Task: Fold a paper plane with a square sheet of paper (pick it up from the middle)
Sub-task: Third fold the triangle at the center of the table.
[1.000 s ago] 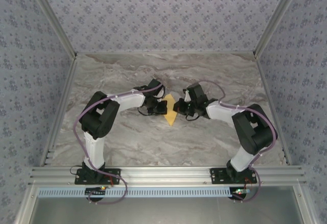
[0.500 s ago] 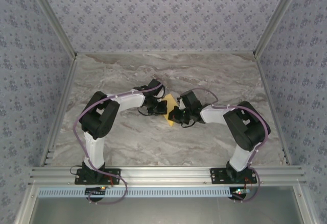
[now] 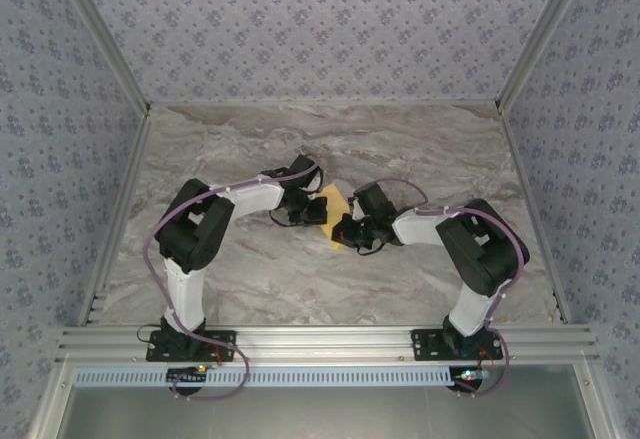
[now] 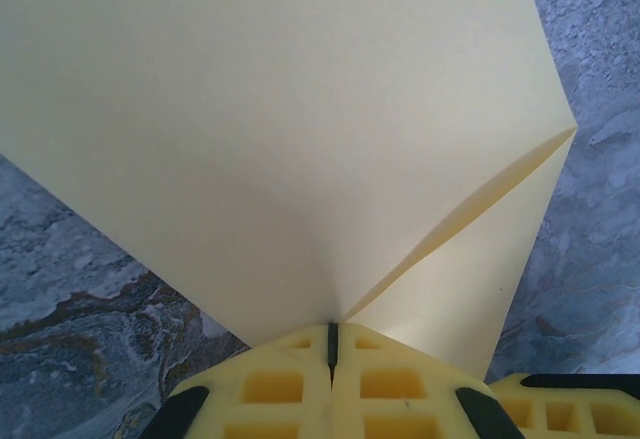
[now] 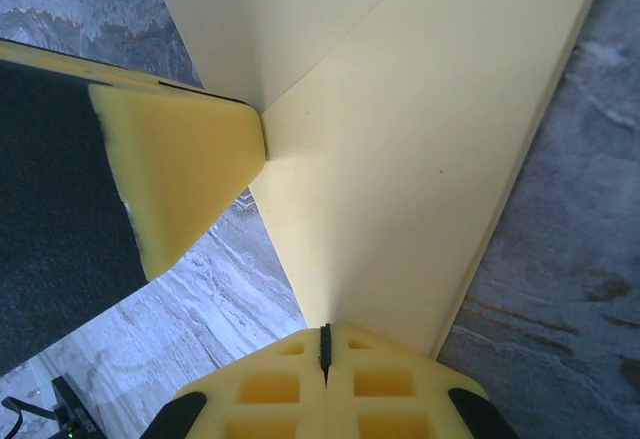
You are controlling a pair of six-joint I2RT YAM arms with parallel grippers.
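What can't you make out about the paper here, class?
1. Top view: the paper is tiny and half covered by the left gripper and right gripper; folds unreadable.
2. Left wrist view: its far corners run off the top edge.
3. Right wrist view: the left gripper's finger covers the bit it pinches.

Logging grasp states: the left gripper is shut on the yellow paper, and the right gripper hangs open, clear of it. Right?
No. The right wrist view shows the right gripper also shut, but empty, its closed fingertips pressing down on the yellow paper. The left gripper is shut on it, as you said.
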